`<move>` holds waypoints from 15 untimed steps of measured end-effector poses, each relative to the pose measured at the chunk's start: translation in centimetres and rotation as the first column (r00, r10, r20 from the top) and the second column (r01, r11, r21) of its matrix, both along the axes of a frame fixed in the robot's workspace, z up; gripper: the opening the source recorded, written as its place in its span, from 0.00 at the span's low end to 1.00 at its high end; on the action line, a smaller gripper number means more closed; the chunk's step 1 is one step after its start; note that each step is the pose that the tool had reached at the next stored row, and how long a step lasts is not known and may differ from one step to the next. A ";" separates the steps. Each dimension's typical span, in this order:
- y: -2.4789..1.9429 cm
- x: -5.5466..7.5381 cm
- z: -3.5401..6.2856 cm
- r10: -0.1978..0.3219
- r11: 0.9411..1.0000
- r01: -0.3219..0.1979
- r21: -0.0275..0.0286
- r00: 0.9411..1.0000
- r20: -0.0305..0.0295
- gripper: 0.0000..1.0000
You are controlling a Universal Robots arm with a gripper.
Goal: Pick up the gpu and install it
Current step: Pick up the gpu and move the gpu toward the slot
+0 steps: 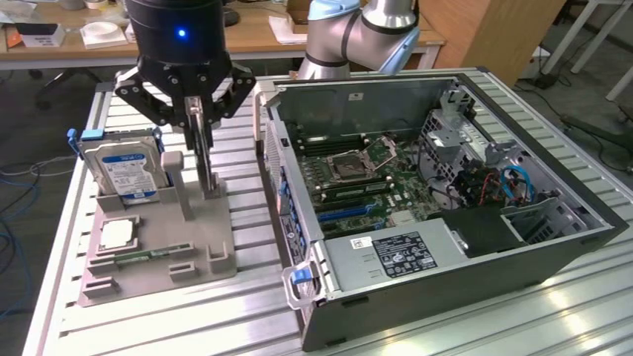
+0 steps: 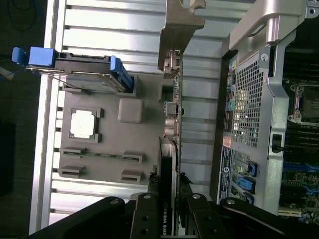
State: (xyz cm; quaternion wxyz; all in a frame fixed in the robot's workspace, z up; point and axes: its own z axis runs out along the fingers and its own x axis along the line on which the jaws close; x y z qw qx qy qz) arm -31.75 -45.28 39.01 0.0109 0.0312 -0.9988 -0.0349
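**Gripper**: black, two-fingered, pointing down over the grey holder tray. Jaws clamped on the upper edge of the gpu, one finger against each face.

**Gpu**: green card with black cooler, standing on edge directly between and below the jaws. Its lower edge is at the tray's slot; whether it has left the slot cannot be told. The silver end bracket is at the end of the card far from the jaws.

**Hard drive**: upright in the tray, blue-and-white label, off to one side of the jaws, apart from the card.

**Processor chip** and **memory strip**: the chip lying flat in a tray recess, the strip standing on edge in tray slots, on the hard-drive side of the jaws.

**Computer case**: side panel off, motherboard exposed, on the opposite side of the jaws, just beside the tray.

**Table**: ribbed aluminium, under everything.
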 end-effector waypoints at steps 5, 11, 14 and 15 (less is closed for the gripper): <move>0.00 0.0 0.44 0.000 1.000 0.000 0.000 1.000 0.000 0.26; 0.00 0.0 0.94 0.000 1.000 0.000 0.000 1.000 0.000 0.26; 0.00 0.0 1.15 0.000 1.000 0.000 0.000 1.000 0.000 0.26; 0.00 0.0 1.22 0.000 1.000 0.000 0.000 1.000 0.000 0.26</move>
